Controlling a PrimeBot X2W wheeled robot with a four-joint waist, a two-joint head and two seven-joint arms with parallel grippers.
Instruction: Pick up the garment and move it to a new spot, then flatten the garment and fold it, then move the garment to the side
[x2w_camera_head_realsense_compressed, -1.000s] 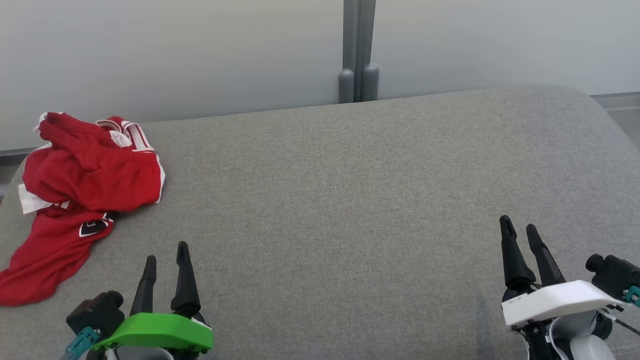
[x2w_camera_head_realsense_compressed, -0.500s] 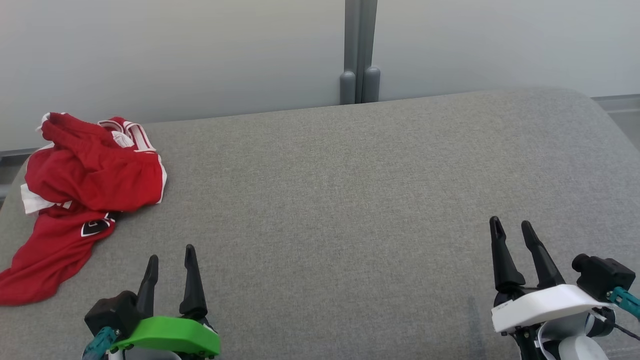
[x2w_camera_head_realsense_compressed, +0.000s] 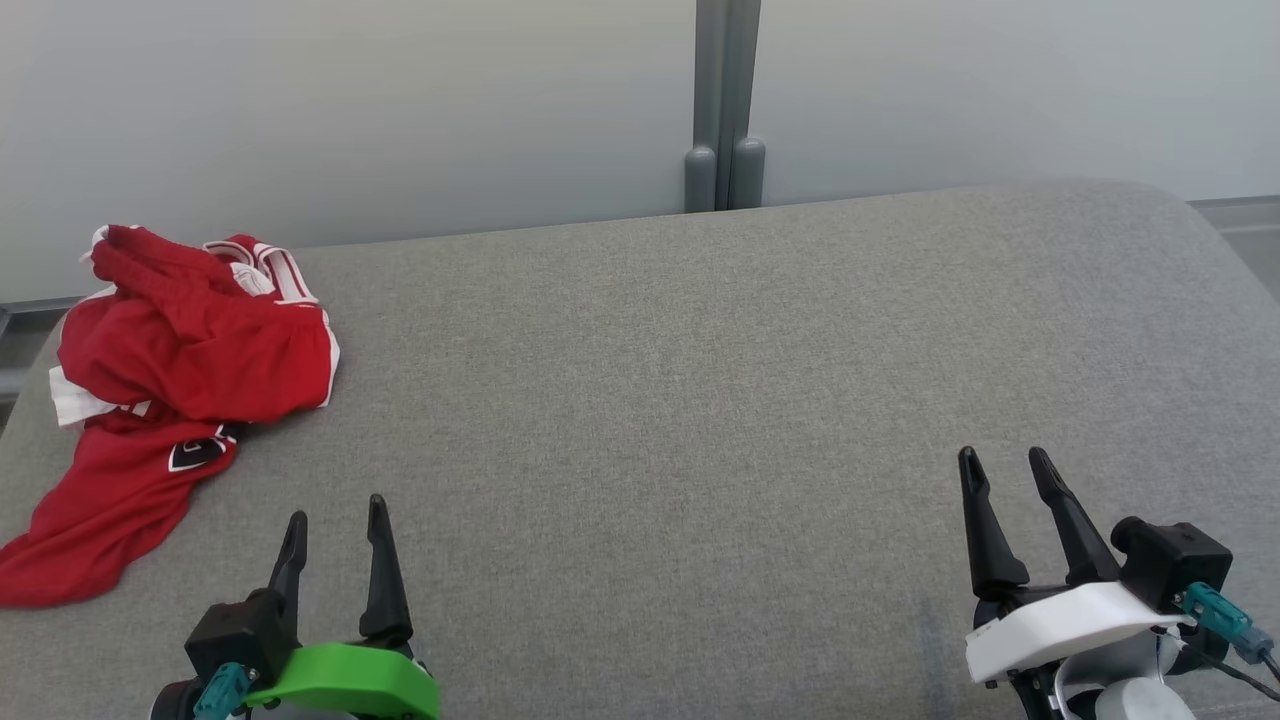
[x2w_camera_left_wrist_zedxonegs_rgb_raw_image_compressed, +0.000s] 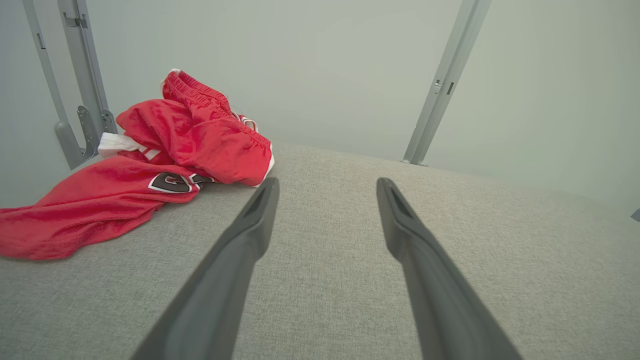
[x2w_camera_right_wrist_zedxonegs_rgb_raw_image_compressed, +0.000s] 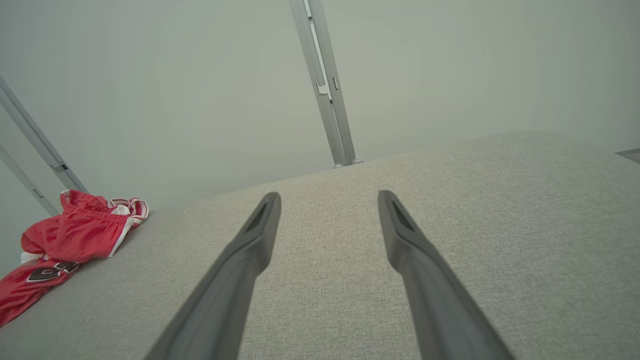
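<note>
A crumpled red garment (x2w_camera_head_realsense_compressed: 170, 380) with white trim and a dark logo lies in a heap at the far left of the grey fabric surface (x2w_camera_head_realsense_compressed: 700, 400); one end trails toward the left edge. The left wrist view has the garment (x2w_camera_left_wrist_zedxonegs_rgb_raw_image_compressed: 165, 155) ahead and to the left, and in the right wrist view the garment (x2w_camera_right_wrist_zedxonegs_rgb_raw_image_compressed: 70, 240) sits far off to the left. My left gripper (x2w_camera_head_realsense_compressed: 335, 515) hovers open at the lower left, nearer me than the garment and to its right, holding nothing. My right gripper (x2w_camera_head_realsense_compressed: 1003, 462) is open at the lower right, far from the garment.
A pale wall stands behind the surface, with a grey vertical post (x2w_camera_head_realsense_compressed: 725, 100) at its middle. The surface's rounded far right corner (x2w_camera_head_realsense_compressed: 1170, 200) and its left edge are in view. Bare grey fabric lies between the two grippers.
Both grippers have drawn back slightly toward the bottom of the head view, the right one also shifting left. The view itself has shifted a little. The garment lies as before.
</note>
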